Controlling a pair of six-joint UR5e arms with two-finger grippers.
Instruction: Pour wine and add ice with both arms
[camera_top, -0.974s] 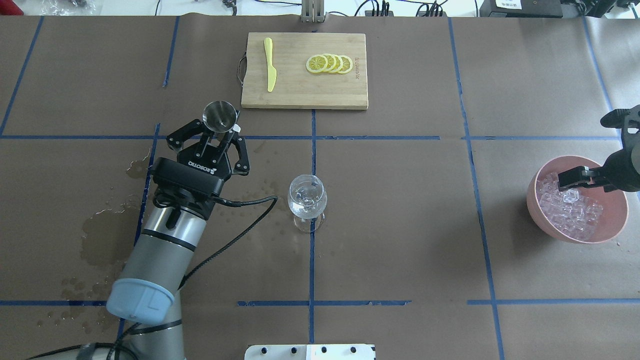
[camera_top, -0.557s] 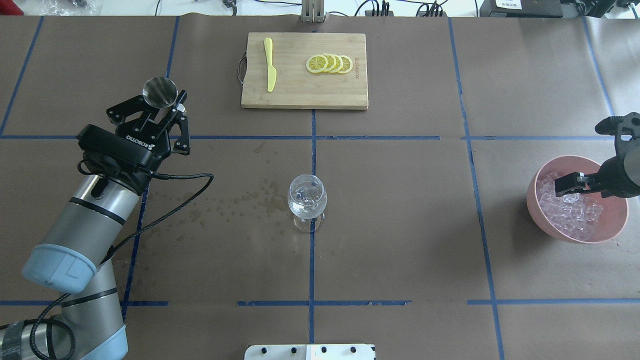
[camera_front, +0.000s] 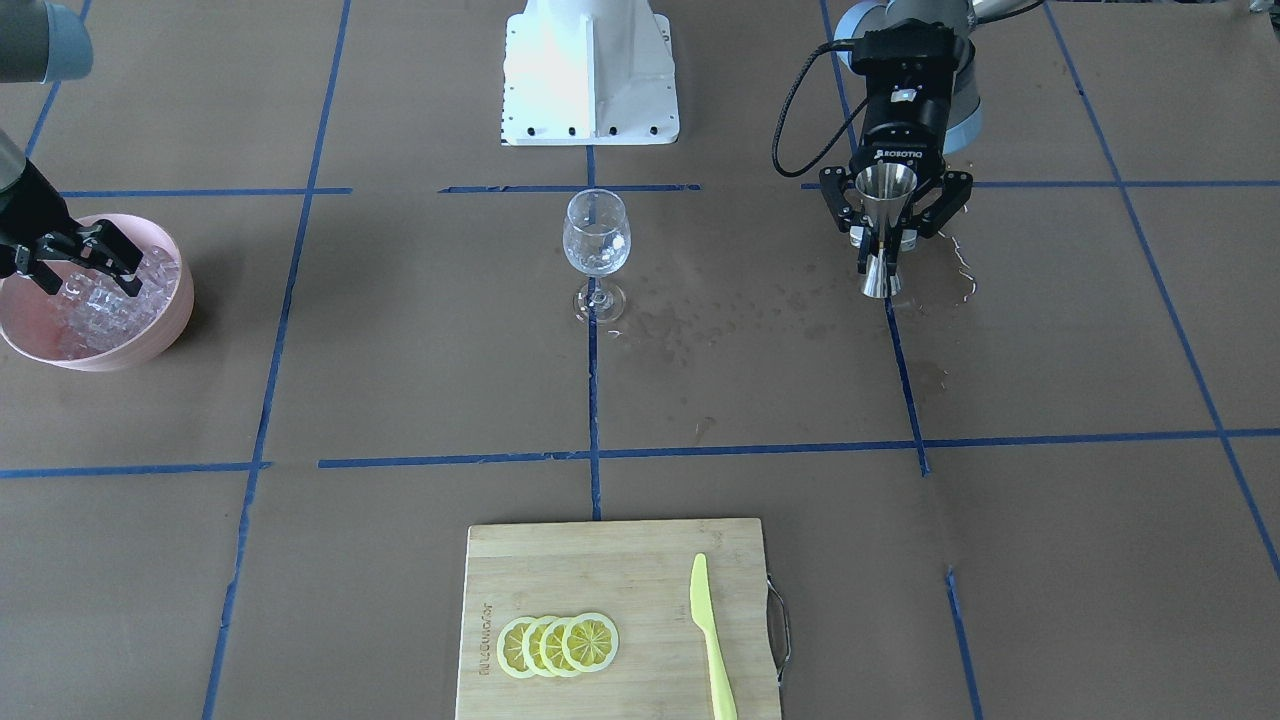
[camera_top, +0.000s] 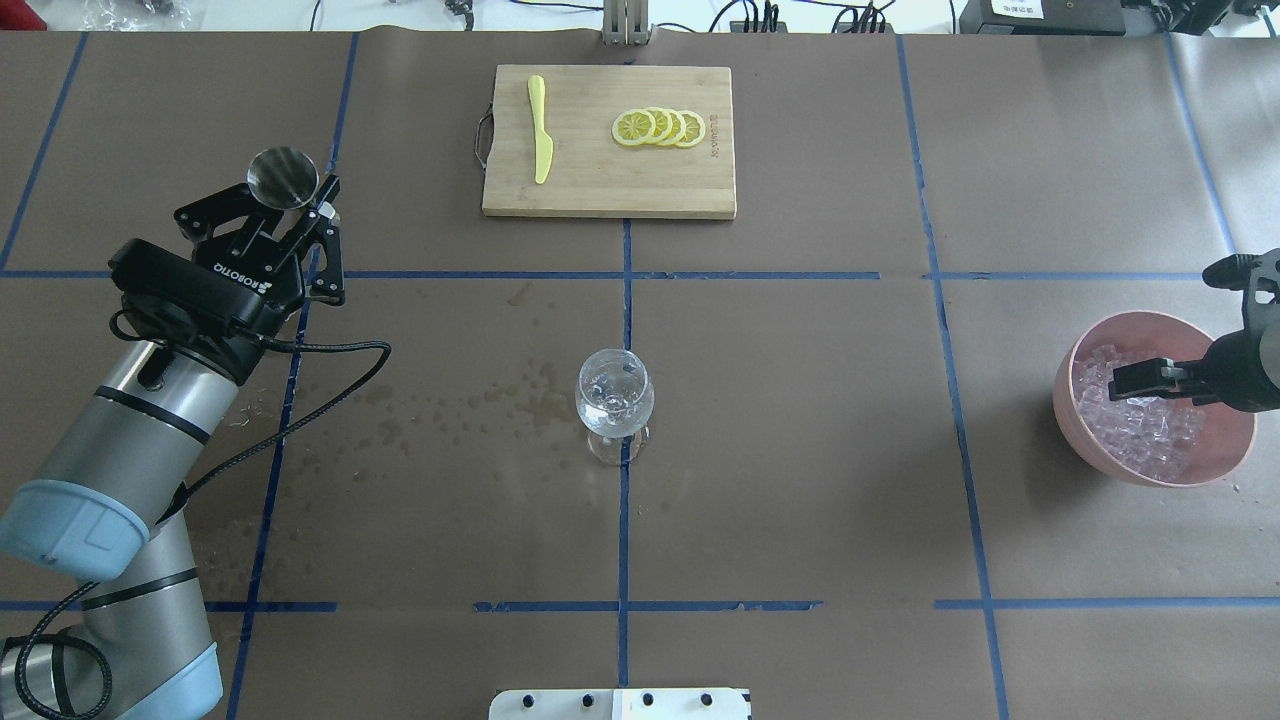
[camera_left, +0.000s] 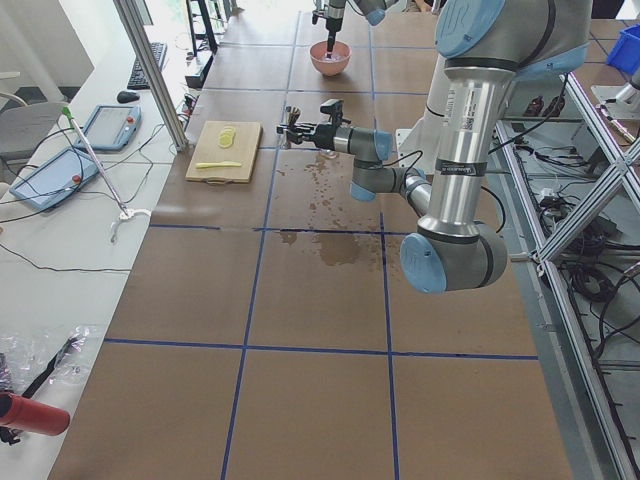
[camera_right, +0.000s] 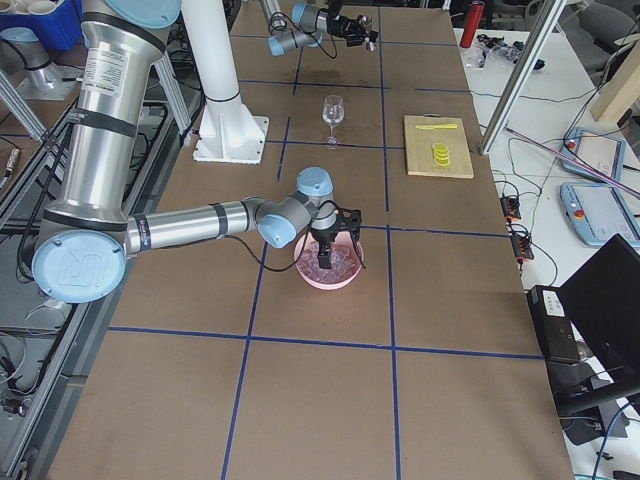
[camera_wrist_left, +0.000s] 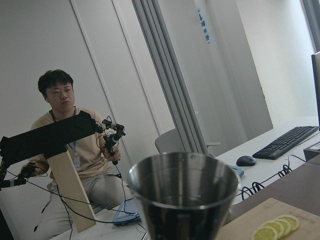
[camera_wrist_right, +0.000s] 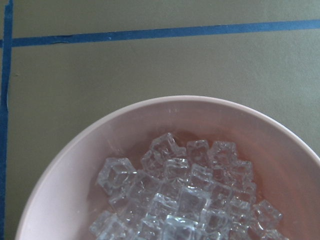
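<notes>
My left gripper is shut on the steel hourglass jigger and holds it upright over the table's far left, well away from the wine glass. In the front view the jigger sits low between the fingers, its foot well above the paper. The left wrist view shows its cup; I cannot tell whether it holds wine. My right gripper is open, down in the pink bowl on the heap of ice cubes. The right wrist view looks onto the ice.
A bamboo cutting board with lemon slices and a yellow knife lies at the far middle. Wet stains mark the paper left of the glass. The white base sits at the near edge.
My left arm has swung left and farther back with the jigger, away from the glass. My right gripper has sunk lower into the ice bowl.
</notes>
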